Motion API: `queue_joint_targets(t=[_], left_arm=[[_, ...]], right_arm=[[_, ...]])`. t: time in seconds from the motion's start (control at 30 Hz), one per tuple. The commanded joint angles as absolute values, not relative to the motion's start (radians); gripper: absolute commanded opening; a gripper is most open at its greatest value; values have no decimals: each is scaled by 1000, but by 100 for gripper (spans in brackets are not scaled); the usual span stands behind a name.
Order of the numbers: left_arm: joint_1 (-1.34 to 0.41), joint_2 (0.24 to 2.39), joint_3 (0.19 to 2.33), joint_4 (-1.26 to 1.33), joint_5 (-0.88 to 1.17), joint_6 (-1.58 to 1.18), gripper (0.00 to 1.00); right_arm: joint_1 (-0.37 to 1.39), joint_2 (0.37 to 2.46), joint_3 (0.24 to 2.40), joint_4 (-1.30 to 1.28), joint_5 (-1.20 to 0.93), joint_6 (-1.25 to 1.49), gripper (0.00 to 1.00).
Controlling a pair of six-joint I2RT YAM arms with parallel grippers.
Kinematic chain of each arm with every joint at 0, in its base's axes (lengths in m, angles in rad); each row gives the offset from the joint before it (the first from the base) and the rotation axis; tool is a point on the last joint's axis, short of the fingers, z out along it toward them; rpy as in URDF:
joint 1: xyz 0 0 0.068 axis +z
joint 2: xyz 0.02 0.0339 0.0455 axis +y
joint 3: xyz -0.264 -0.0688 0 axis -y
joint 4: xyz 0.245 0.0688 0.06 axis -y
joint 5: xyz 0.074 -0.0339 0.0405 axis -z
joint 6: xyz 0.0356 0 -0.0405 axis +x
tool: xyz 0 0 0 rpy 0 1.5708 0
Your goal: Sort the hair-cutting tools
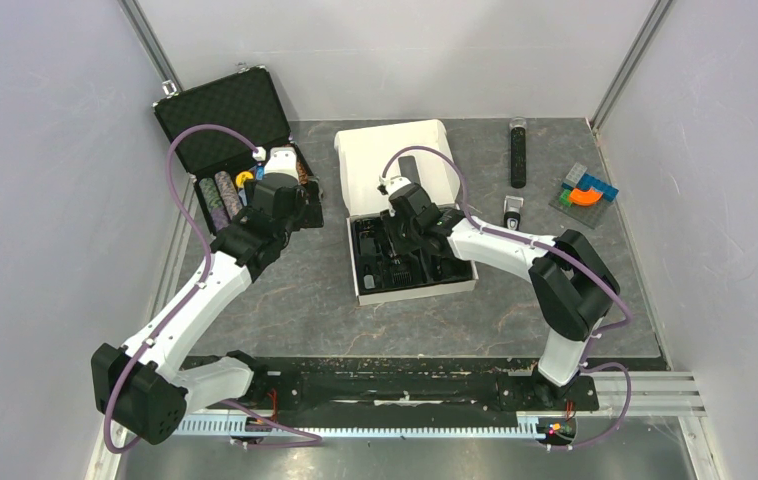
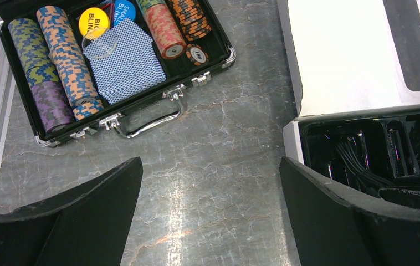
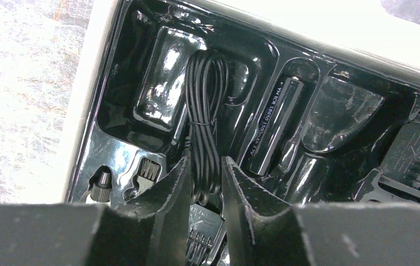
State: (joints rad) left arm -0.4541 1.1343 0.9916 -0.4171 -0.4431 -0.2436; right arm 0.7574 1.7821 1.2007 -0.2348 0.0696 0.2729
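The slim black-and-silver hair clipper point(image 1: 513, 212) lies on the table right of the white box. The box's glossy black tray point(image 3: 163, 94) holds a coiled black cable point(image 3: 205, 94). My right gripper point(image 3: 205, 160) hangs low over the tray with its jaws a narrow gap apart. The cable's loop shows through that gap. One black comb attachment point(image 3: 205, 235) lies in the tray just beneath the fingers, and another point(image 3: 418, 160) sits in a slot at the right. My left gripper point(image 2: 210, 183) is wide open over bare table, holding nothing.
An open black case point(image 2: 141, 119) of stacked chips and cards stands at the left. A long thin black stick point(image 1: 518, 152) lies at the back, and colourful blocks point(image 1: 585, 190) sit at the far right. The box's white lid point(image 1: 395, 165) stands open behind the tray.
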Motion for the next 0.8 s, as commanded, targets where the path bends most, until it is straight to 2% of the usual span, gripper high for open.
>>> queue_joint_targets(t=[0.0,0.27,0.77], left_arm=[[-457,1131,1018,-394,-456,-245,100],[-457,1131,1019,-394,-457,-244,100],[-457,1131,1018,-394,-454,-245,100]], right_arm=[[762,1768,1232,-223,89,277,27],[762,1787,1237,-212,146,239,15],[770,1796,1139,-8,180,216,12]])
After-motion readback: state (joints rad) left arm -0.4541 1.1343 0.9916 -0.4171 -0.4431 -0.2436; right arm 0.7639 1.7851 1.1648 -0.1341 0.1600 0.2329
